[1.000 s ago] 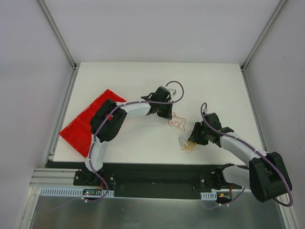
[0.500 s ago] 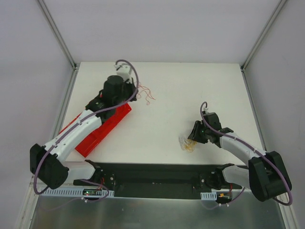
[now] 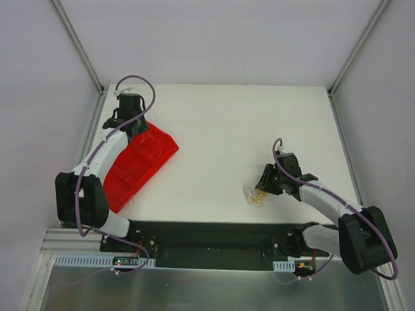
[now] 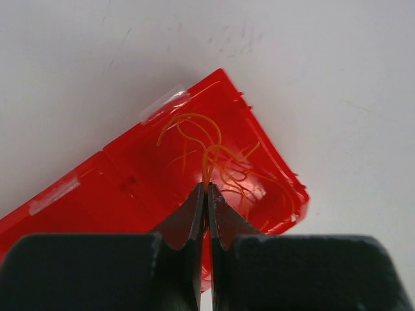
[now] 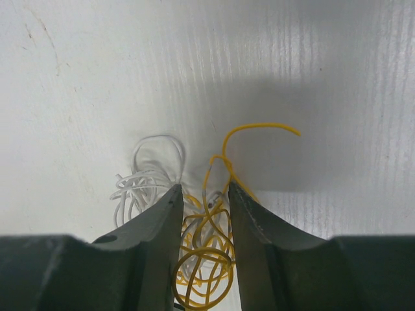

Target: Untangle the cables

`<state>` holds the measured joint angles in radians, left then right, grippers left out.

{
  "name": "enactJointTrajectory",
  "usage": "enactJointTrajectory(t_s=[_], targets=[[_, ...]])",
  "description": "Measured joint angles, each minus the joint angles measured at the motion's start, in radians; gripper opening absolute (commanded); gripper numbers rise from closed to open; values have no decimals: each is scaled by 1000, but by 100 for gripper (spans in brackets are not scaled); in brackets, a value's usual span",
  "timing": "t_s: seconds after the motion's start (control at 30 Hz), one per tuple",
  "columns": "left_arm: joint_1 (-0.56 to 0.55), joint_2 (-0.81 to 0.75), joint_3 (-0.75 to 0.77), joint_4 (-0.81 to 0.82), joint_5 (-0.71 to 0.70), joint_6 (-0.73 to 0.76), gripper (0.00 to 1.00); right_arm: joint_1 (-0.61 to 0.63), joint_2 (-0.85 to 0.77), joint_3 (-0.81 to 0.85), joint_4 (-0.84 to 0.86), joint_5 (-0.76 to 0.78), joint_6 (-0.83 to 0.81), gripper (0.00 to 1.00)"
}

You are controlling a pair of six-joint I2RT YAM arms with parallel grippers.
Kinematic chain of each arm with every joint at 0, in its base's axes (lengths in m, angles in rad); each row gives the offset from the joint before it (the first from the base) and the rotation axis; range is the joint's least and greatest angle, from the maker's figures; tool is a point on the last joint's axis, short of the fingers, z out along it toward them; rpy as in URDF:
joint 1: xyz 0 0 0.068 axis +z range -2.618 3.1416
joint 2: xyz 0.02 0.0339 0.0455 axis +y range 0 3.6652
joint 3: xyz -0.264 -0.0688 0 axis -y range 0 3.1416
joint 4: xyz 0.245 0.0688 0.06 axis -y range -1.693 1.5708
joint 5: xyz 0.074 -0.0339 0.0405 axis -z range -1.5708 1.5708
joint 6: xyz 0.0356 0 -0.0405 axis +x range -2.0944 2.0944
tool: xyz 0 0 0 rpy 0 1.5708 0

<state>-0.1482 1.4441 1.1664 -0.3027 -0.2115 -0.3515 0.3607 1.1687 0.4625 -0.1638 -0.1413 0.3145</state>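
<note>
The left claw (image 4: 207, 188) is pinched fully shut on an orange wire (image 4: 209, 153). The wire's loops hang into the end compartment of the red tray (image 4: 130, 175), which lies askew at the left edge of the table (image 3: 259, 116). The right claw (image 5: 204, 194) sits low near the front edge, right of the middle. Its jaws are partly apart and straddle the yellow wires (image 5: 259, 126) without clamping them. The white wires (image 5: 146, 181) lie tangled with the yellow ones, just left of its left finger (image 5: 155, 223).
</note>
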Motion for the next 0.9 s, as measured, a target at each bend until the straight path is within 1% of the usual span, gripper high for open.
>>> enactJointTrajectory(t_s=[0.1, 0.23, 0.47, 0.5, 0.57, 0.6, 0.63, 0.67, 0.73, 0.87, 0.9], targets=[[40, 71, 10, -26, -16, -37, 0, 0, -5, -3, 0, 0, 1, 38], [72, 140, 23, -55, 5, -87, 0, 0, -6, -3, -1, -1, 7, 38], [73, 170, 30, -56, 58, -145, 0, 3, -6, -5, 0, -2, 15, 38], [73, 171, 30, -56, 72, -150, 6, 4, -6, -5, 0, -2, 15, 38], [73, 172, 30, -56, 91, -153, 25, 4, -5, -5, 1, -2, 15, 38], [73, 172, 30, -56, 103, -149, 42, 5, -2, -4, 3, -4, 16, 39], [73, 171, 30, -55, 111, -138, 53, 6, 3, -1, 3, -7, 16, 40], [73, 170, 30, -55, 125, -133, 59, 9, 11, 5, 3, -13, 16, 41], [73, 159, 30, -56, 138, -116, 63, 16, 33, 21, 3, -25, 15, 42], [73, 94, 29, -55, 163, -87, 66, 46, 86, 63, -5, -42, 11, 42], [73, 70, 29, -52, 181, -75, 69, 57, 101, 76, -14, -44, 9, 43]])
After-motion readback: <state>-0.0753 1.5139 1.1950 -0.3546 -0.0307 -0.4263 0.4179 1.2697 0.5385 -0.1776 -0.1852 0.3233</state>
